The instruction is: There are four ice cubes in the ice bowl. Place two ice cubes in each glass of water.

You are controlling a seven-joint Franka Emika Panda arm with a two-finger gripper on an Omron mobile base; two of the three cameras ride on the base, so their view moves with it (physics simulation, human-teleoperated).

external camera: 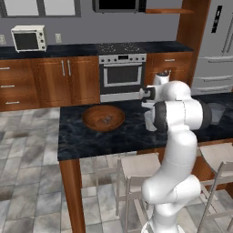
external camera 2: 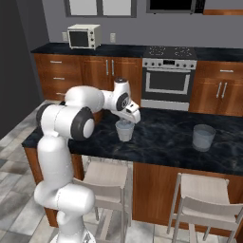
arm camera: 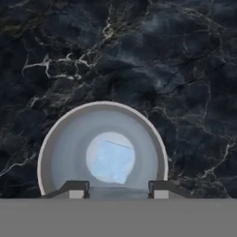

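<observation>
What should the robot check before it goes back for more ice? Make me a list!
1. Pincer right above the near glass: ok.
2. Pincer open, nothing held: not ok, an ice cube is still held.
3. Ice cube at the bottom of that glass: ok, though how many, cannot tell.
4. Glass upright on the counter: ok.
5. Ice left in the wooden bowl: cannot tell, something small lies inside.
6. Ice in the other glass: cannot tell.

- One glass of water point(arm camera: 102, 152) is seen upright on the table, an ice cube point(arm camera: 112, 162) inside.
- The second glass of water point(external camera 2: 204, 137) stands well apart.
- The ice bowl point(external camera: 103, 117) sits beyond, cubes indistinct.
</observation>
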